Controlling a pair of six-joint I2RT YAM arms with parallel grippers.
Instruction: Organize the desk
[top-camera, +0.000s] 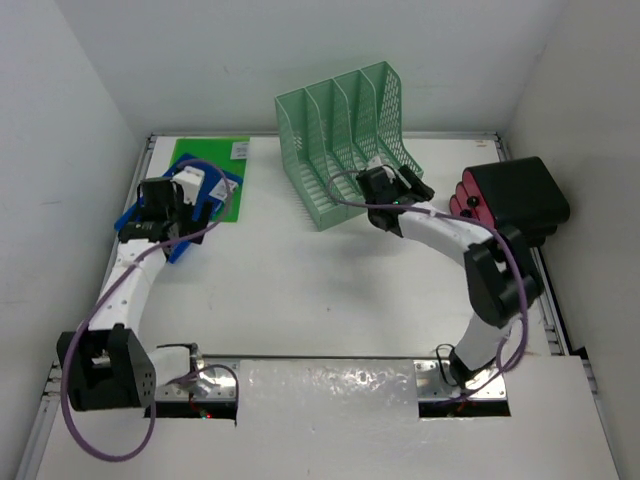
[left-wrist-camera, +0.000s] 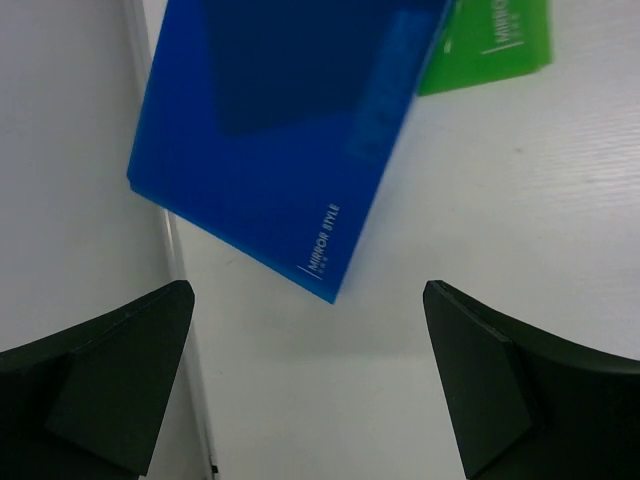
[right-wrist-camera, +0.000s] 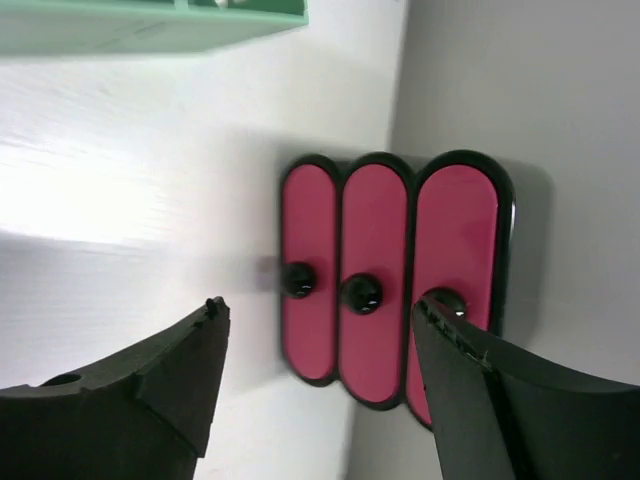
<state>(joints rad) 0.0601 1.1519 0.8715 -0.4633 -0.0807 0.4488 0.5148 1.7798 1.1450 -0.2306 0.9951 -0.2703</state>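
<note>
The white desk (top-camera: 300, 290) carries a blue notebook (left-wrist-camera: 270, 140) lying askew at the far left, partly over a green notebook (left-wrist-camera: 495, 45). My left gripper (top-camera: 195, 205) hovers over the blue notebook's near corner. In the left wrist view the left gripper (left-wrist-camera: 310, 330) stands wide open, with only bare desk between its fingers. My right gripper (top-camera: 408, 186) is beside the mint-green mesh file rack (top-camera: 340, 150). It faces the black drawer box (top-camera: 515, 200). In the right wrist view the right gripper (right-wrist-camera: 315, 320) is open and empty before the three red drawer fronts (right-wrist-camera: 390, 270).
The file rack (right-wrist-camera: 150, 25) stands at the back middle, its slots looking empty from above. The drawer box sits against the right wall. A silver rail (top-camera: 330, 375) runs along the near edge between the arm bases. White walls close in left, back and right.
</note>
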